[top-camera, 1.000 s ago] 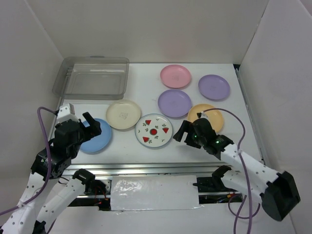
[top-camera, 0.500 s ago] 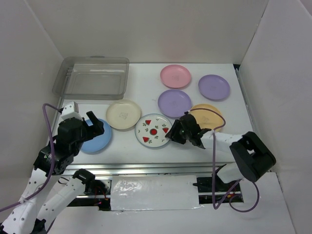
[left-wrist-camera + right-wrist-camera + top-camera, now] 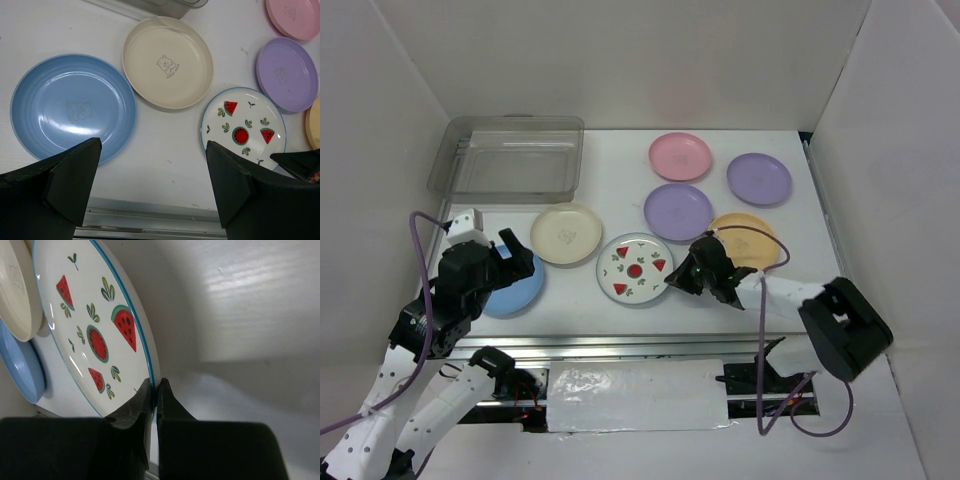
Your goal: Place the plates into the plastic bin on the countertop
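We find the left arm (image 3: 420,330) folded at the near left, its left gripper (image 3: 152,150) tilted downward, fingers spread wide with nothing between them. The right arm (image 3: 790,295) reaches in low from the near right (forearm almost level, elbow sharply bent). The right gripper (image 3: 154,390) has its fingers pinched together on the rim of the watermelon plate (image 3: 90,325).

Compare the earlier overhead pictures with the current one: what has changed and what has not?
The right gripper moved left from beside the orange plate and shut on the rim of the watermelon plate; the cream plate shifted slightly left. The left gripper stayed open over the blue plate; bin unmoved.
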{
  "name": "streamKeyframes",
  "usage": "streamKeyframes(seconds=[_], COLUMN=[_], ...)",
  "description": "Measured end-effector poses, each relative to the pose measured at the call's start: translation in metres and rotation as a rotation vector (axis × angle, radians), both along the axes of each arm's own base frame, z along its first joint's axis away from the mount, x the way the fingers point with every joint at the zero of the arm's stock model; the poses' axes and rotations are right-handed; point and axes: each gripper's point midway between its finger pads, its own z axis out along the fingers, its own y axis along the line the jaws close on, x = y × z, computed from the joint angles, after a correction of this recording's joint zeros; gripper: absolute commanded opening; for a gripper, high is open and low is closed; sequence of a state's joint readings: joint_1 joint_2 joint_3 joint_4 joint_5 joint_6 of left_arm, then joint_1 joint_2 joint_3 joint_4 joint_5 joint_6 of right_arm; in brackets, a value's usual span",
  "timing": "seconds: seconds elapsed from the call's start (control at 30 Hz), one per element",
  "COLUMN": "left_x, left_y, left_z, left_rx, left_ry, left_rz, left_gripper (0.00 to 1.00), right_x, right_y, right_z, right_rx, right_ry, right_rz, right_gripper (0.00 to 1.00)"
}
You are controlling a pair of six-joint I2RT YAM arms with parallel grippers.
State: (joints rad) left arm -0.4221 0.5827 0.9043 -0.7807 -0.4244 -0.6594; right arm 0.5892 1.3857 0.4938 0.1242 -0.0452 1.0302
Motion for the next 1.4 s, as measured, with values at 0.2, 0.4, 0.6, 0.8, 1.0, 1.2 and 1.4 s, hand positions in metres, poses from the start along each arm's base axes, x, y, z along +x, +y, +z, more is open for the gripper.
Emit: streamKeyframes(seconds=[0.2, 0.4, 0.6, 0.8, 1.0, 1.2, 1.4], left_x=[0.001, 0.011, 0.019, 0.018, 0.025, 0.026, 0.028], left_y=[-0.010, -0.063, -0.124, -0.153, -0.171, -0.176, -0.179], left_z=[0.001, -0.003, -0.037, -0.048, -0.056, -0.065, -0.057], left_rx=[-0.009, -0.082, -0.239, -0.341, -0.412, -0.435, -0.461], left_ry=[-0.002, 0.038, 0.130, 0.159, 0.165, 0.194, 0.171], left_rz=[-0.059, -0.317, -0.558, -0.681, -0.735, -0.742, -0.757], left_gripper=[0.99, 0.99, 0.99, 0.99, 0.66, 0.18, 0.00], right_x=[-0.023, -0.034, -0.045, -0.058, -0.071, -0.073, -0.071], right_y=[-0.032, -0.041, -0.041, -0.032, -0.020, -0.016, -0.017], right_z=[0.041, 0.088, 0.118, 0.129, 0.135, 0.134, 0.132], right_rx=[-0.073, -0.032, 0.022, 0.081, 0.143, 0.150, 0.147], right_ry=[-0.101, -0.215, -0.272, -0.283, -0.268, -0.261, -0.251], right_rz=[-0.054, -0.020, 0.042, 0.133, 0.222, 0.245, 0.233], right_gripper=[0.00, 0.00, 0.00, 0.00, 0.00, 0.00, 0.57])
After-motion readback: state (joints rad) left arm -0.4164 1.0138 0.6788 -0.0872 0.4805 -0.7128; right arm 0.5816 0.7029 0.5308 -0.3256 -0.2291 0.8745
